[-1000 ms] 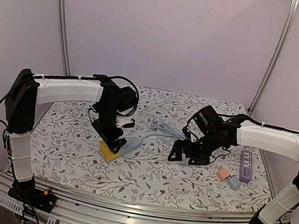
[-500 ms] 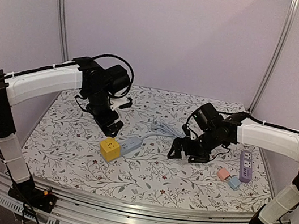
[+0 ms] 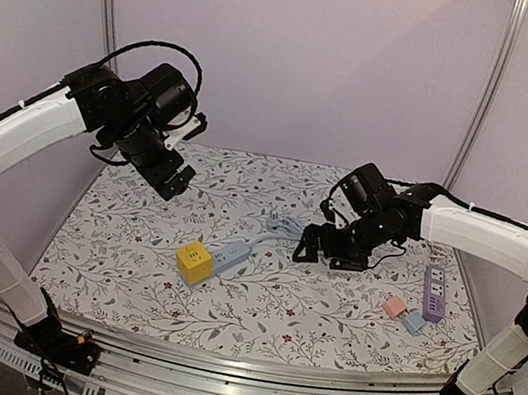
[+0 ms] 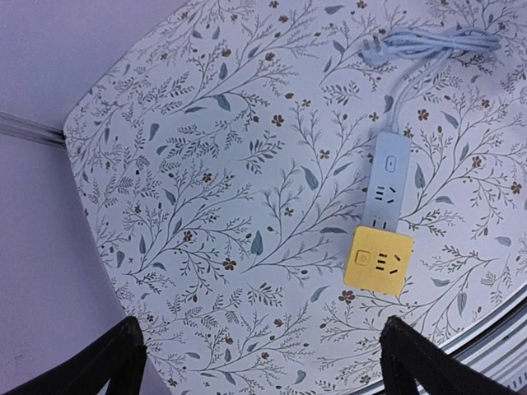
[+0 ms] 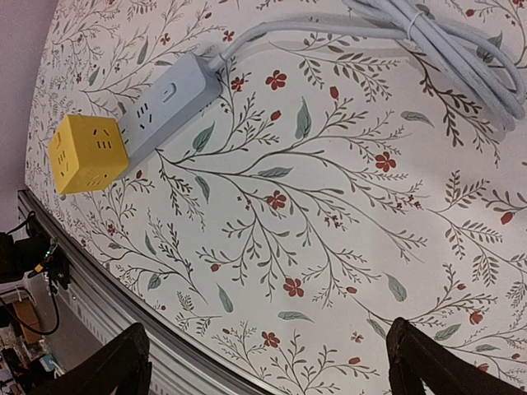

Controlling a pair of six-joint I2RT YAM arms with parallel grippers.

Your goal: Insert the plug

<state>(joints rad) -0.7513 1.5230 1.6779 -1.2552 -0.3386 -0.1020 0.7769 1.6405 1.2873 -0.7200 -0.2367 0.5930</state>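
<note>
The yellow cube plug [image 3: 194,262] sits on the near end of the grey-blue power strip [image 3: 231,255], left of the table's centre. The left wrist view shows the cube [image 4: 379,261] and the strip [image 4: 385,185] from high above. The strip's coiled cable [image 3: 284,226] lies behind, and its own pronged plug [image 4: 375,51] is free on the cloth. My left gripper [image 3: 174,179] hangs open, high and back-left of the cube, holding nothing [image 4: 262,354]. My right gripper [image 3: 324,253] is open and empty over the cloth to the right of the strip [image 5: 268,354].
A purple power strip [image 3: 435,292], a pink cube [image 3: 394,306] and a pale blue cube [image 3: 412,322] lie at the right. The metal front rail [image 3: 247,362] runs along the near edge. Upright frame posts [image 3: 107,24] stand at the back corners.
My left arm has lifted off the yellow cube and swung up and back to the left, leaving the cube on the strip. My right gripper has drifted slightly left.
</note>
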